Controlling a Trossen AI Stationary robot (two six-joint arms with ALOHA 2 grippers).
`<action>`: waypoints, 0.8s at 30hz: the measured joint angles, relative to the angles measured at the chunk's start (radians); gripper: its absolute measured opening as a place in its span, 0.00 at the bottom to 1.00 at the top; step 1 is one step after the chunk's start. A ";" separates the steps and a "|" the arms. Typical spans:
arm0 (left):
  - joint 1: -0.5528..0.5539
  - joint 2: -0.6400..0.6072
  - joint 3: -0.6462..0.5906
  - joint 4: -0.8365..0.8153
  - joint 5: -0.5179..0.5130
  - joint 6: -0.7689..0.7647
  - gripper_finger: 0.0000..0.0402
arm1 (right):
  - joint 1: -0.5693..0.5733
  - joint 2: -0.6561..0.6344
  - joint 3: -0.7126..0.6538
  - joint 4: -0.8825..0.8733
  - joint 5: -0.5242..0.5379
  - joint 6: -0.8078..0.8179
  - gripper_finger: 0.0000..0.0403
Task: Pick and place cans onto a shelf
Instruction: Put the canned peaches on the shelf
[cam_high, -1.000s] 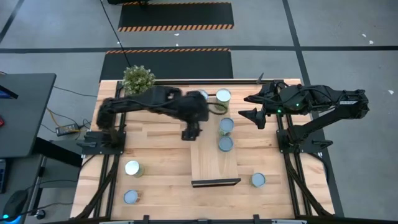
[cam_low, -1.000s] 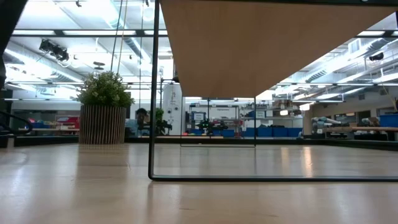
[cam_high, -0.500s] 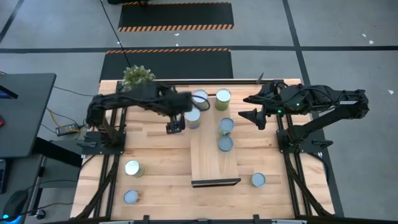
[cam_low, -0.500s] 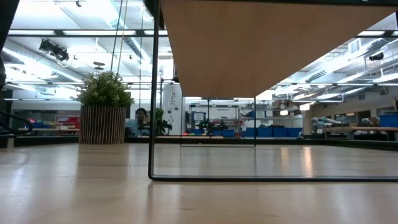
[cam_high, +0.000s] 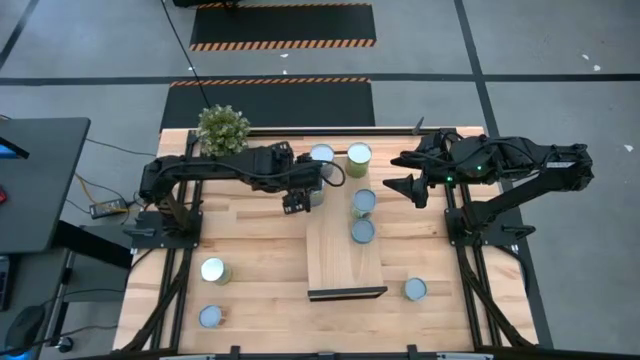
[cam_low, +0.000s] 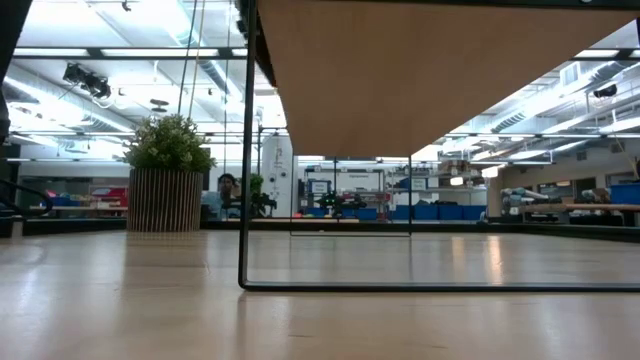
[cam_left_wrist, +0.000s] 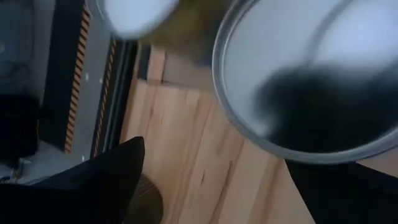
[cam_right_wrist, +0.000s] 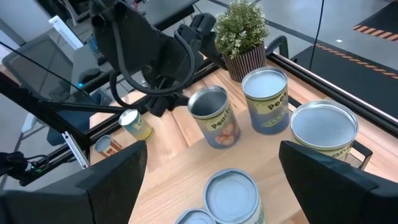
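My left gripper (cam_high: 297, 200) is open beside a silvery can with greenish sides (cam_high: 314, 190) that stands upright at the far left corner of the light-wood shelf (cam_high: 345, 262). In the left wrist view the can's round top (cam_left_wrist: 311, 74) fills the space past my fingers. The right wrist view shows the can (cam_right_wrist: 214, 121) with my left gripper (cam_right_wrist: 163, 102) at its left side. Five cans (cam_high: 363, 201) (cam_high: 362, 231) stand on the shelf. My right gripper (cam_high: 405, 186) is open and empty in the air at the table's right. My left gripper has its open fingers (cam_left_wrist: 106, 180) at the can's left side, slanting down from the table's left. I cannot tell whether a finger touches the can's wall (cam_right_wrist: 217, 127).
Two cans (cam_high: 322, 153) (cam_high: 359, 155) stand on the shelf's far end. Two more (cam_high: 212, 270) (cam_high: 209, 316) stand near left, one (cam_high: 414, 289) near right. A potted plant (cam_high: 222, 127) is at the far left corner. The shelf's dark metal frame (cam_low: 245, 200) shows in the low view.
My left gripper has drawn back from over the shelf's far end toward the table's left, uncovering the standing can, then come back right to the can's side. The can has stayed where it was.
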 joint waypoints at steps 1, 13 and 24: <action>0.000 0.000 0.000 0.024 -0.004 0.001 0.97 | 0.000 0.000 0.000 0.002 0.000 0.000 0.93; -0.010 0.000 0.000 0.233 -0.003 -0.023 0.97 | 0.000 0.000 0.000 0.021 0.000 -0.005 0.93; -0.023 0.039 0.000 0.368 -0.031 -0.019 0.97 | 0.000 0.000 0.000 0.023 0.000 -0.005 0.93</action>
